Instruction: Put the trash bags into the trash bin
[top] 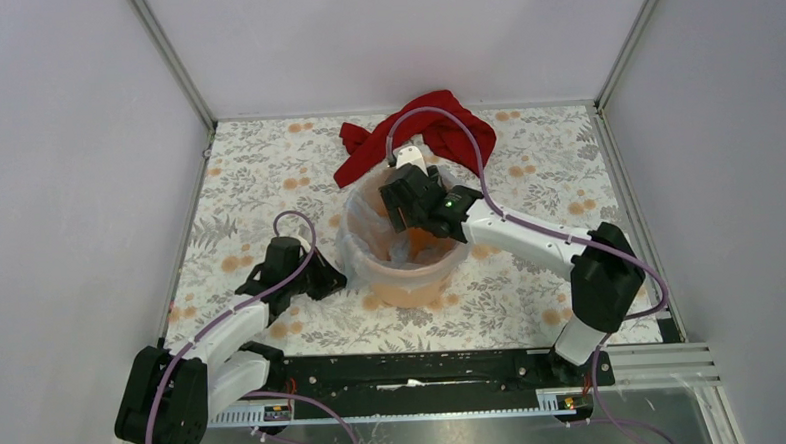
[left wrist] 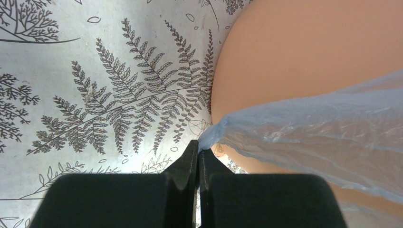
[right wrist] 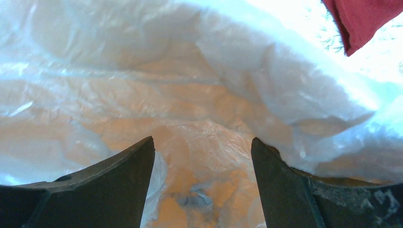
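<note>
- Placement: trash bin (top: 417,279) stands mid-way across the table (top: 267,177); trash bag (top: 353,242) lines it and spills over its left rim.
- Wide and empty, right gripper (right wrist: 203,142) points down inside the bin, film directly below; nearer arm.
- Closed left gripper (left wrist: 198,148) pinches the bag's corner outside the left wall.

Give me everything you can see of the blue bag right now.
The bag is thin, translucent pale blue film, heavily wrinkled. It lines the orange bin, its mouth draped over the rim and down the outer wall, and orange shows through inside. On the left, outside the bin, one corner is drawn to a point at the shut left gripper, apparently pinched there. The right gripper, open, sits down inside the bag's mouth with film all around its fingers.
</note>
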`<state>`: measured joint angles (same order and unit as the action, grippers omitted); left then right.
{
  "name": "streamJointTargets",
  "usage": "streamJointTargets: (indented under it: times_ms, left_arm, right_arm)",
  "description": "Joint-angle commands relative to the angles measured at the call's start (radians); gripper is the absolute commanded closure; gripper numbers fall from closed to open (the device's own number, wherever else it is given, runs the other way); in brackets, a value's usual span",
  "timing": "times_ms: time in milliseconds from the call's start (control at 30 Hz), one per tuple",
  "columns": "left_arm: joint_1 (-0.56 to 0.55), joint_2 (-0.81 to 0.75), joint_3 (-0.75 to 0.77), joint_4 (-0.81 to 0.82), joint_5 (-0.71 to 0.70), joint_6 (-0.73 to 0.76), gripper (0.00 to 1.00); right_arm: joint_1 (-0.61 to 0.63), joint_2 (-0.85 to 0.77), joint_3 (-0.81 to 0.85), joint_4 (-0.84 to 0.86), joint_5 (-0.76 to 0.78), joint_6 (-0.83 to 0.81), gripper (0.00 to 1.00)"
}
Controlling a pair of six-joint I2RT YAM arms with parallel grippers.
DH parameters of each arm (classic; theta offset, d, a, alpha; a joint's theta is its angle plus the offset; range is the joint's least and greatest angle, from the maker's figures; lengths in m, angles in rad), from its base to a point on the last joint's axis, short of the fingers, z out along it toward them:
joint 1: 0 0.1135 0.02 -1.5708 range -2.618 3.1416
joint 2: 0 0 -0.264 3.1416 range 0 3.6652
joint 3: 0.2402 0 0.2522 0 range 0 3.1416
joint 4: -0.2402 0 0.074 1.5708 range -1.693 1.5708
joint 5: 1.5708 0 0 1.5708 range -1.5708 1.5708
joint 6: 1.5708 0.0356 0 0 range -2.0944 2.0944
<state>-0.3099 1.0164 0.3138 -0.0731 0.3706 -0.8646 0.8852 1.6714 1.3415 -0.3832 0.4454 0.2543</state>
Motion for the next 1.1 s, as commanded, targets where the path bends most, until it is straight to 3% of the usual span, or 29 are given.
streamJointTargets:
  times_ms: [0, 167, 333, 500, 1067]
  left_arm:
    - [-0.005, -0.006, 0.044, 0.013, 0.019, 0.012, 1.00]
    - [-0.005, -0.018, 0.060, 0.007, 0.028, 0.009, 1.00]
    - [-0.004, -0.010, 0.075, 0.007, 0.031, 0.011, 1.00]
    - [-0.004, 0.004, 0.076, 0.009, 0.036, 0.015, 1.00]
    - [-0.004, 0.001, 0.067, 0.010, 0.032, 0.015, 1.00]
  right_arm:
    - [-0.034, 0.028, 0.001, 0.057, 0.048, -0.015, 0.20]
    - [-0.034, -0.030, -0.037, 0.077, -0.054, 0.014, 0.21]
    - [-0.034, -0.068, -0.001, 0.003, -0.157, 0.037, 0.14]
    - [-0.032, -0.082, -0.093, -0.005, -0.245, 0.058, 0.06]
    - [-0.004, 0.147, -0.185, 0.095, -0.272, 0.102, 0.00]
